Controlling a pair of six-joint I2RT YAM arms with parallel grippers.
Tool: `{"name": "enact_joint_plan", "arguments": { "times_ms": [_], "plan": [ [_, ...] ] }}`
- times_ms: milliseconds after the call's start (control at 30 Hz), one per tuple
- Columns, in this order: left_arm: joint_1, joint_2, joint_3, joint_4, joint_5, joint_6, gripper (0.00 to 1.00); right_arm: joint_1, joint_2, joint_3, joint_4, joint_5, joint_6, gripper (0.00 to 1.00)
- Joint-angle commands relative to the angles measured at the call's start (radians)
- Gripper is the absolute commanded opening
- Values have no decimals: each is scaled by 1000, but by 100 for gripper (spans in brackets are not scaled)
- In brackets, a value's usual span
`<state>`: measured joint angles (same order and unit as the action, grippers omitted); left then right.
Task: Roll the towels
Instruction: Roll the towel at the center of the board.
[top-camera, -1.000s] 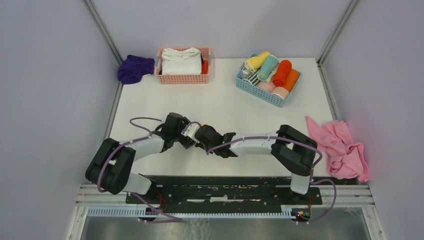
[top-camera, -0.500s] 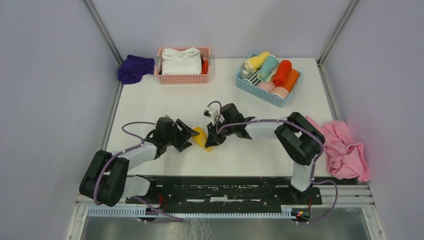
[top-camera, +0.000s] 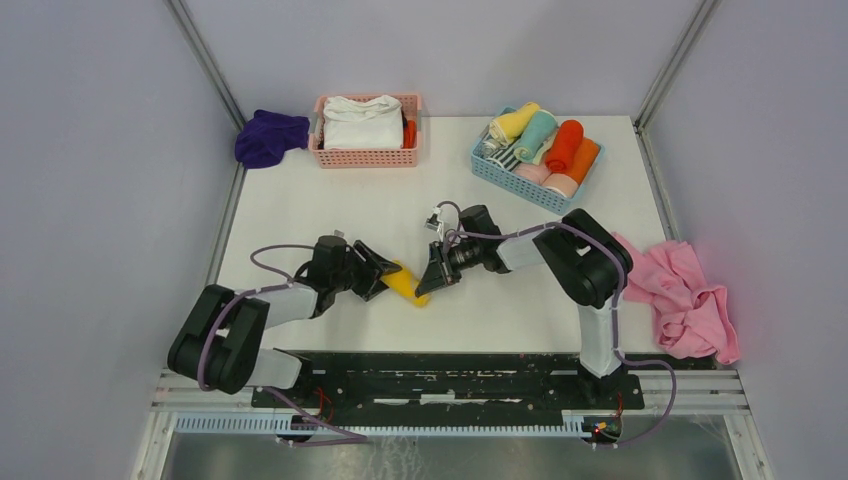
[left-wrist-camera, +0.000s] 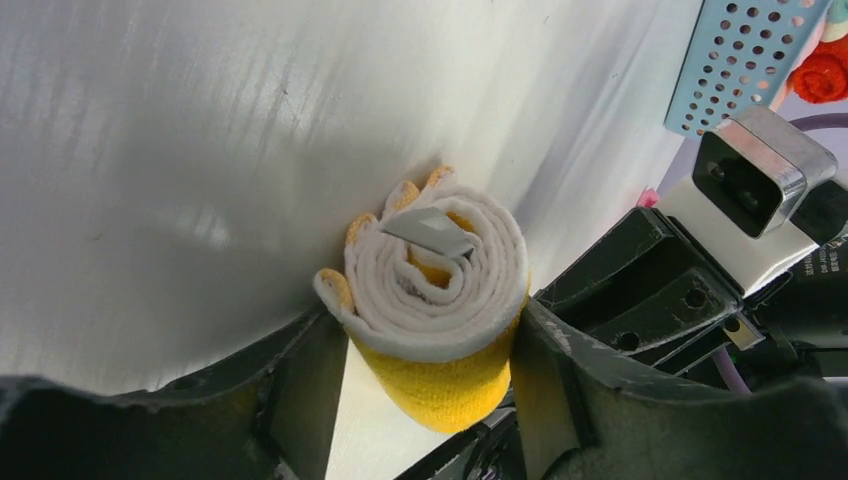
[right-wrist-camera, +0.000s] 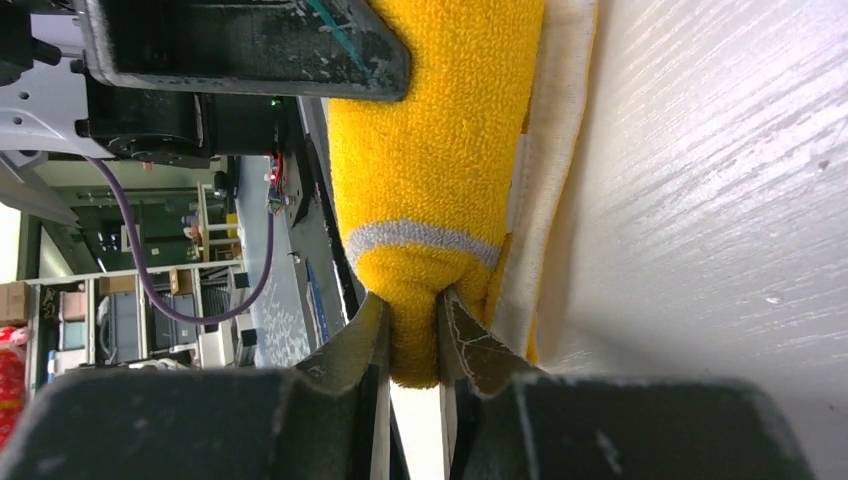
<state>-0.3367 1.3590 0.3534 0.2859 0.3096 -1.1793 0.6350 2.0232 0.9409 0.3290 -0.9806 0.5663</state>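
1. Nearer the arm bases than the blue basket (top-camera: 520, 185), the roll (top-camera: 407, 284), a wound yellow towel, lies on the table (top-camera: 330, 210). The left gripper (top-camera: 385, 280) is at one end and the right gripper (top-camera: 430, 282) at the other. Once held from both ends, it likely cannot unwind. A loose pink towel (top-camera: 680, 295) waits right of the basket.
2. Left wrist: the roll's (left-wrist-camera: 440, 300) spiral end faces the camera. The left fingers (left-wrist-camera: 300, 390) are closing on both its sides, presumably to keep the layers tight.
3. Right wrist: the right fingers (right-wrist-camera: 355, 350) are pinched on the roll's (right-wrist-camera: 430, 150) tip, seemingly to steady or tuck it.
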Motion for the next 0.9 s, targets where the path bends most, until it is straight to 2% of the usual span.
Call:
{"name": "enact_joint_plan", "arguments": {
  "times_ms": [0, 100, 167, 200, 333, 433, 567, 700, 867],
  "plan": [
    [3, 58, -17, 43, 28, -23, 60, 2, 27, -29, -96, 68, 4, 14],
    [1, 103, -15, 44, 32, -30, 45, 4, -43, -33, -160, 136, -43, 18],
    [-1, 122, -16, 34, 26, -34, 36, 13, -124, -27, -257, 228, -114, 29],
    [-2, 128, -12, 23, 23, -32, 35, 20, -164, -21, -305, 261, -153, 33],
    [-12, 155, 38, -78, 4, 13, 34, 71, -300, 15, -465, 500, -288, 48],
    [-25, 165, 74, -139, -19, 47, 34, 153, -378, 53, -532, 668, -384, 57],
    [-42, 171, 109, -176, -41, 70, 35, 272, -395, 140, -602, 891, -488, 66],
    [-59, 182, 127, -179, -53, 92, 35, 325, -340, 209, -631, 990, -523, 71],
    [-73, 200, 138, -141, -52, 123, 36, 333, -236, 273, -649, 993, -523, 75]
  ]
}}
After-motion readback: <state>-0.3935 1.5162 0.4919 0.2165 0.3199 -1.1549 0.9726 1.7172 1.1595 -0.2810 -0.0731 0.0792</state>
